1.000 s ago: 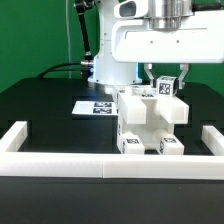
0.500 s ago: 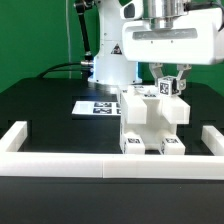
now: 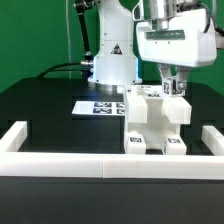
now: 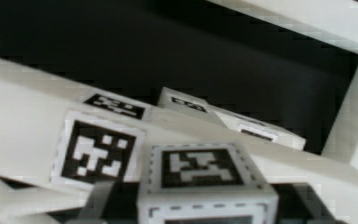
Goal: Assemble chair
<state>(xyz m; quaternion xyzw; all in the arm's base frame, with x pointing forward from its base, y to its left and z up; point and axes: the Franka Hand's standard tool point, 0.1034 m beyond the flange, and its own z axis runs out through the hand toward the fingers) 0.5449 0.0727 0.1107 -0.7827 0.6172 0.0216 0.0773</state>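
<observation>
**Placement.** On the exterior view's left of the chair (image 3: 150, 122), the marker board (image 3: 92, 107) lies flat on the black table (image 3: 40, 110). It is near the chair's rear corner and not touching it. The chair stands partly built about mid-table, just behind the front run of the white border rail (image 3: 90, 166). Over the chair's top, toward the exterior view's right, the pincer (image 3: 173, 86) hangs straight down from the arm (image 3: 110, 55). Its fingers are drawn partly together, clamped on a small tagged block at the chair's top.

**Views compared.** Only the exterior view gives you the arm and the chair's whole outline. Only the wrist view gives you the tags large. One tagged block end sits close under the camera, with white chair faces beside it and the dark table beyond. You can see the fingers at the block's sides in that view.

**Counts.**
- One arm
- One pincer
- One chair assembly
- One marker board
- Three rail runs: one to the exterior view's left of the chair, one in front, one to the right
- Exterior view: two tags low on the chair's front
- Wrist view: at least four tags
</observation>
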